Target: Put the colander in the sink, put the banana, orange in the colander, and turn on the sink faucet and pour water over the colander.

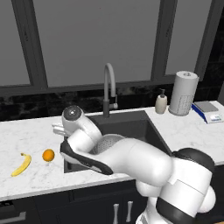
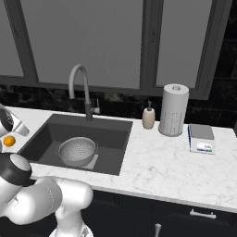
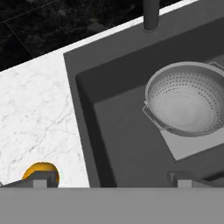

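Observation:
The silver perforated colander point(image 2: 77, 150) sits upright in the dark sink point(image 2: 55, 132), on the lighter square at its bottom. In the hand view the colander point(image 3: 188, 103) is at the right and is empty. The banana point(image 1: 21, 165) and the orange point(image 1: 48, 155) lie on the white counter left of the sink point(image 1: 135, 127). My gripper point(image 3: 111, 180) is open and holds nothing. It hovers over the sink's left rim, with the orange point(image 3: 40, 169) just behind its left fingertip. The grey gooseneck faucet point(image 1: 109, 87) stands behind the basin, and no water is running.
A soap dispenser point(image 1: 161, 103), a white paper-towel roll point(image 1: 183, 92) and a small flat scale point(image 1: 206, 110) stand on the counter right of the sink. My own arm crosses the front of the basin in the left base view. A dark window wall rises behind the counter.

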Controlling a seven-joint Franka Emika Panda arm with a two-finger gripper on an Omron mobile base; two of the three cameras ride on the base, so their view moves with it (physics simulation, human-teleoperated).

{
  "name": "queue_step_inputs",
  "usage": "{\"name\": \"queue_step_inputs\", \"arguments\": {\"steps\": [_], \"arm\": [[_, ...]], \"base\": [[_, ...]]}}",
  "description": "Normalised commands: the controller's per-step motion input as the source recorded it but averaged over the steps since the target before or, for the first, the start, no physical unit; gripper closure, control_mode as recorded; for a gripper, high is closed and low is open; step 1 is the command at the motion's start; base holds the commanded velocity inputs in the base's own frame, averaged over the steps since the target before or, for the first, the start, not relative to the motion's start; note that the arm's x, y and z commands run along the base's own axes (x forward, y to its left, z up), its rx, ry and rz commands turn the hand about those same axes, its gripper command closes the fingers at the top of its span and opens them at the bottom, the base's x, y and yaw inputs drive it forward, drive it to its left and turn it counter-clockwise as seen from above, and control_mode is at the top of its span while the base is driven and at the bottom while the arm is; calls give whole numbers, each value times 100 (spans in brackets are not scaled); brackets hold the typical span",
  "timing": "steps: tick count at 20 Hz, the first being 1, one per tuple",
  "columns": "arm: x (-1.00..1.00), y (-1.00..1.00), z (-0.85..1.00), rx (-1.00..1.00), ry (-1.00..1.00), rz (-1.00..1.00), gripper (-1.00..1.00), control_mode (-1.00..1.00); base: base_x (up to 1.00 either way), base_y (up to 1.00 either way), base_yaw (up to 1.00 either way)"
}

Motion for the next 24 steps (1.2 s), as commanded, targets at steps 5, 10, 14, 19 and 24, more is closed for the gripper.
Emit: {"name": "queue_step_inputs", "arguments": {"steps": [5,10,14,19,24], "arm": [[3,33,-1,15,7,16,-100,-100],[2,23,-21,15,7,26,-100,-100],[6,16,-26,5,2,27,-100,-100],[20,15,-25,0,17,19,-100,-100],[16,25,-15,0,24,13,-100,-100]], "base": [[0,0,0],[0,0,0],[0,0,0],[0,0,0],[0,0,0]]}}
